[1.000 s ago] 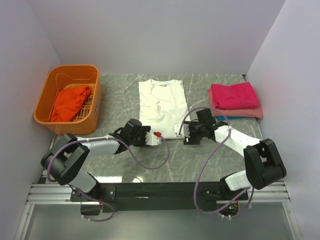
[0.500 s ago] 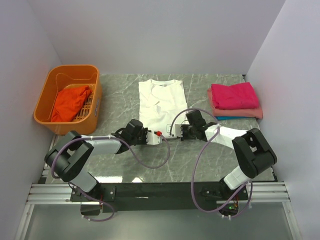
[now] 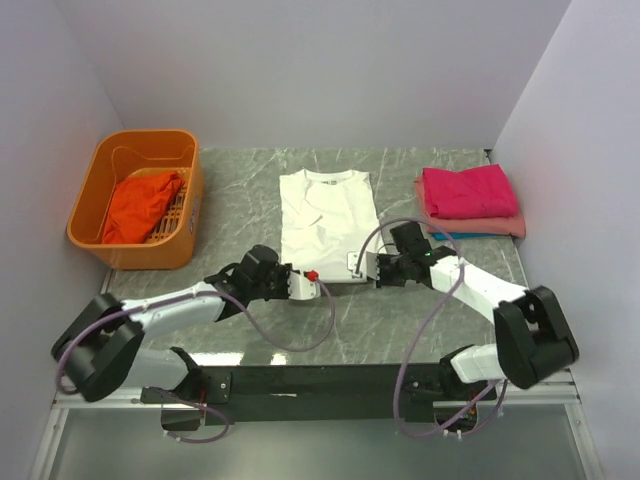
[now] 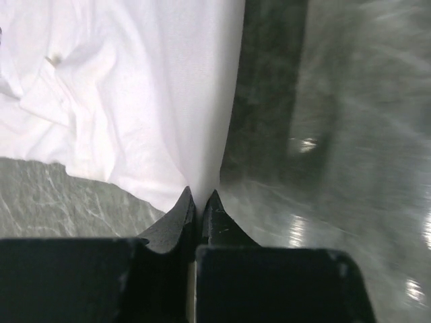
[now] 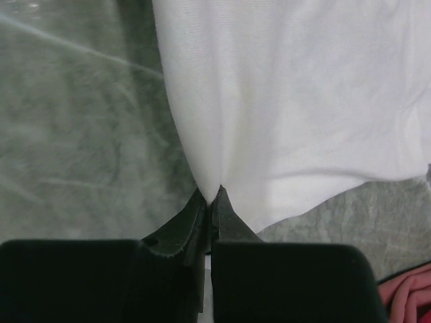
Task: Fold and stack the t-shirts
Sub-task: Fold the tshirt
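A white t-shirt [image 3: 325, 225] lies flat mid-table, folded into a long strip with its collar at the far end. My left gripper [image 3: 316, 282] is shut on the shirt's near left corner. In the left wrist view the black fingertips [image 4: 200, 196] pinch the white cloth [image 4: 135, 101]. My right gripper [image 3: 356, 268] is shut on the near right corner. In the right wrist view its tips [image 5: 213, 195] clamp a peak of white cloth [image 5: 289, 101]. A folded magenta t-shirt [image 3: 465, 190] tops a stack at the right, over a pink one [image 3: 485, 228] and a blue sliver [image 3: 445, 237].
An orange plastic basket [image 3: 150, 137] stands at the far left and holds a crumpled orange-red t-shirt [image 3: 140, 205]. White walls close in the table on the left, back and right. The arms' bases and a metal rail run along the near edge.
Both grippers have gone from open to shut on the white shirt's near corners. Both grippers and the shirt's near edge have shifted slightly toward the near side.
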You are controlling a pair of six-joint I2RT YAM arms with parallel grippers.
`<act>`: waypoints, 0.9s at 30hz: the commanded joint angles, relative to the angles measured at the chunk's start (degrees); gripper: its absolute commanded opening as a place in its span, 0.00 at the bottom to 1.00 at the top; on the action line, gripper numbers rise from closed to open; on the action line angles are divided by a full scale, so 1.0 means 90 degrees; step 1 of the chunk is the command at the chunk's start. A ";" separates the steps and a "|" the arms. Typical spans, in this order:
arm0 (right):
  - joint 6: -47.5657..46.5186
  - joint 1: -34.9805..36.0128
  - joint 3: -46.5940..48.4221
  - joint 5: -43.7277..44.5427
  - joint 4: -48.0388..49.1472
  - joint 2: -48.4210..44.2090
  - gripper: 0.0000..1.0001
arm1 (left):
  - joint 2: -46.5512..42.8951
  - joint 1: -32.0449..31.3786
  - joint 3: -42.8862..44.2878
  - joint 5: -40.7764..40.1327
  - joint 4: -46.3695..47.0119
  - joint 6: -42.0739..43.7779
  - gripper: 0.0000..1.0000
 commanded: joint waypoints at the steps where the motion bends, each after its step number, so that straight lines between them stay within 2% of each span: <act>1: -0.0408 -0.0117 -0.0153 -0.0368 -0.1434 -0.0683 0.00 | -0.0680 -0.0294 -0.0155 0.0332 -0.1203 -0.0477 0.00; 5: -0.0536 -0.0117 -0.0154 -0.0633 -0.2410 -0.1464 0.00 | -0.1577 -0.0801 -0.0243 0.0771 -0.1975 -0.0898 0.00; 9: -0.0195 -0.0146 0.0255 -0.0546 -0.2608 -0.1818 0.00 | -0.2155 -0.0822 -0.0127 0.0579 -0.2318 -0.1006 0.00; 12: 0.0176 -0.0165 0.0958 -0.0400 -0.2559 -0.1614 0.00 | -0.2167 -0.0618 0.0195 0.0333 -0.2231 -0.0625 0.00; 15: 0.0595 -0.0165 0.1796 -0.0234 -0.2326 -0.0835 0.00 | -0.1681 0.0404 0.0701 0.0702 -0.2095 -0.0129 0.00; 16: 0.0674 -0.0175 0.2003 -0.0175 -0.2325 -0.0831 0.00 | -0.1533 0.0408 0.0791 0.0772 -0.2094 -0.0050 0.00; 19: 0.0947 -0.0185 0.2843 0.0069 -0.2023 0.0306 0.00 | -0.0860 0.1284 0.1161 0.1142 -0.1578 0.0204 0.00; 27: 0.1514 -0.0233 0.4708 0.0742 -0.1378 0.2409 0.00 | 0.1348 0.2341 0.2245 0.1466 -0.0464 0.0342 0.00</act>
